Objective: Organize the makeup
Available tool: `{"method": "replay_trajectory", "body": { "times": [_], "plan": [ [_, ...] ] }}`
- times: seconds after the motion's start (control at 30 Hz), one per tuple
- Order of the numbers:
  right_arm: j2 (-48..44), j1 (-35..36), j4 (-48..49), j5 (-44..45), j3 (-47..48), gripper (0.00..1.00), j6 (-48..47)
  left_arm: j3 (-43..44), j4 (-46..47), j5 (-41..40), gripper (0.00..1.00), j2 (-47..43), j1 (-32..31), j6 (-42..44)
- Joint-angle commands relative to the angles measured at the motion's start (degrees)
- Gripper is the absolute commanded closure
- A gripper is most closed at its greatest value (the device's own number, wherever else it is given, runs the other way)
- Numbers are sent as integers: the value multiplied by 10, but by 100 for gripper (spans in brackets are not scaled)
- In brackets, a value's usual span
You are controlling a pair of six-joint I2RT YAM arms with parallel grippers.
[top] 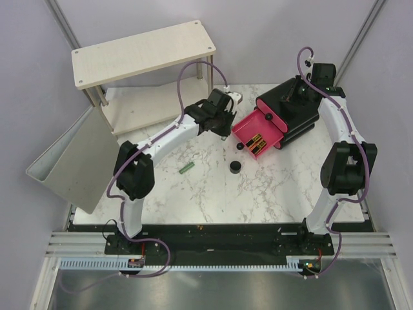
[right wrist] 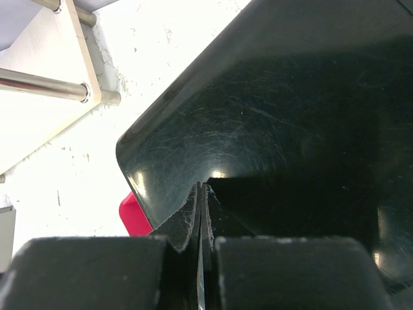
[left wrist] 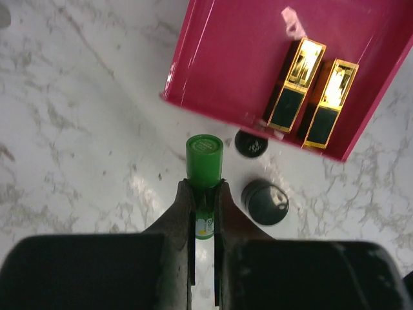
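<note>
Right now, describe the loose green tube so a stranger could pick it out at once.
Find the black box with its pink drawer pulled out at the far right of the table. From the drawer, go left and nearer past the round black jar to the green tube. It lies alone on bare marble, unlike the other green tube, clamped in the left gripper.

Pink drawer [left wrist: 226, 58] has free room beside 2 gold cases [left wrist: 295, 84]; black jar [left wrist: 264, 201] stands near its front.
</note>
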Motion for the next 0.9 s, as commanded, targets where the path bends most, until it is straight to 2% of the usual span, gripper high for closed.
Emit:
{"method": "replay_trajectory", "body": {
  "times": [0.0, 0.17, 0.37, 0.43, 0.7, 0.73, 0.87],
  "plan": [
    [18, -2, -42, 8, -22, 100, -1, 118, 8, 46, 98, 90, -8, -4],
    [14, -2, -41, 8, -27, 100, -1, 238, 10, 68, 98, 158, -12, -44],
    [13, -2, -40, 7, -30, 100, 0, 291, 13, 67, 96, 211, -15, -42],
    [12, -1, -39, 7, -30, 100, -1, 296, 15, 71, 87, 219, -15, -49],
    [9, -2, -38, 7, -36, 100, -1, 308, 22, 93, 75, 250, -18, -53],
    [9, -2, -38, 7, -36, 100, -2, 309, 26, 92, 69, 251, -17, -51],
    [8, -2, -37, 8, -37, 100, -2, 311, 32, 82, 59, 240, -18, -46]
  ]
}}
